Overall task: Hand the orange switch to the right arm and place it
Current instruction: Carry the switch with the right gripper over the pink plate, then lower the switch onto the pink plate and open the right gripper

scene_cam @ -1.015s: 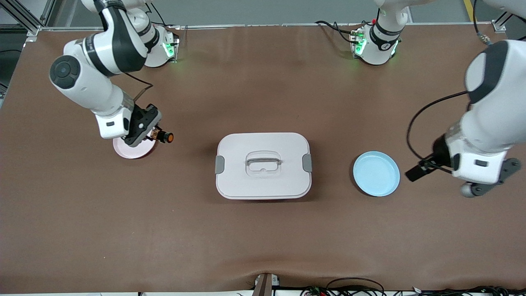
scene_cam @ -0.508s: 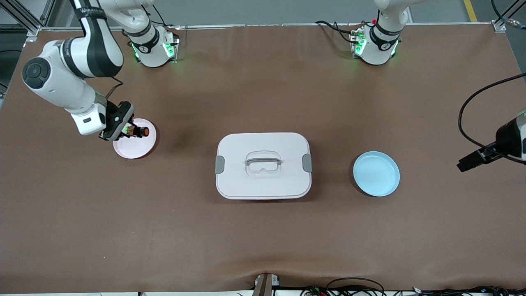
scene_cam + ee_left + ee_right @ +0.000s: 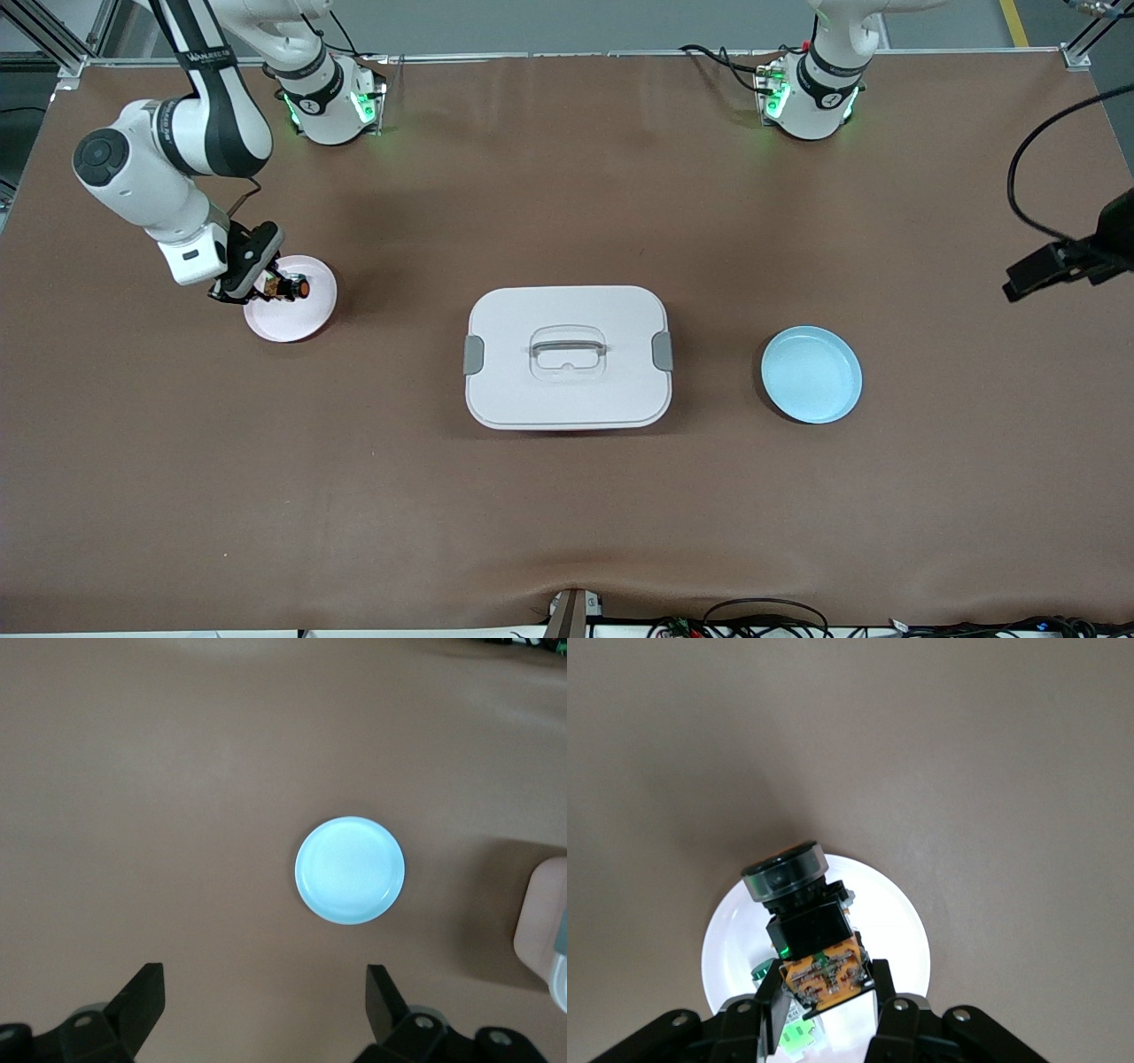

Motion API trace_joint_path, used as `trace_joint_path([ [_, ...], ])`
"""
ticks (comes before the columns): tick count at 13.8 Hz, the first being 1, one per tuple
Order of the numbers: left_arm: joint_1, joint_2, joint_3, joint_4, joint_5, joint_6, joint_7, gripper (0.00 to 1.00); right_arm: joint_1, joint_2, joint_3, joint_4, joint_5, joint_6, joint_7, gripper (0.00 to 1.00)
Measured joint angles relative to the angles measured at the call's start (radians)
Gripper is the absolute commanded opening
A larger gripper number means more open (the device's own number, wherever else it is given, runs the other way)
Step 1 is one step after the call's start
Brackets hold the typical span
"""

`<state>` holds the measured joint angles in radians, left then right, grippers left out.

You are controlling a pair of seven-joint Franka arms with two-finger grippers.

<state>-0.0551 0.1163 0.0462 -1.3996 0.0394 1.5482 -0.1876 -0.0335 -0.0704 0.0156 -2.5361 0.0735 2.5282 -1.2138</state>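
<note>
Right hand (image 3: 282, 288) is clamped shut on the orange switch (image 3: 296, 288), poised over the pink plate (image 3: 310, 315) at its end of the counter (image 3: 567, 496), presumably for release there. Left hand (image 3: 261, 1005) waits, spread empty, above the blue plate (image 3: 350, 870).

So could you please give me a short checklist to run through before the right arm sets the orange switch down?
1. Right gripper shut on the small black-and-orange switch: ok.
2. Switch over the round pink plate: ok.
3. Plate free for it: not ok, a small white-and-green part already lies there under the gripper.
4. Switch touching the plate: cannot tell.
5. Left gripper open, empty, pulled back above the round light blue plate: ok.
6. White lidded box with grey latches away from the pink plate: ok.
</note>
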Motion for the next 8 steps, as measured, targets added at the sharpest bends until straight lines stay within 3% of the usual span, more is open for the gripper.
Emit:
trace_joint_path([
  [3,-0.033,-0.092,0.025,-0.103,-0.002,0.001,0.005,1.0,-0.037,0.027,0.0,-0.05,-0.003,0.086,-0.002,0.0],
  [8,-0.031,-0.158,-0.036,-0.189,-0.002,0.032,0.004,1.0,-0.109,0.104,0.0,-0.075,-0.006,0.176,-0.039,0.0],
])
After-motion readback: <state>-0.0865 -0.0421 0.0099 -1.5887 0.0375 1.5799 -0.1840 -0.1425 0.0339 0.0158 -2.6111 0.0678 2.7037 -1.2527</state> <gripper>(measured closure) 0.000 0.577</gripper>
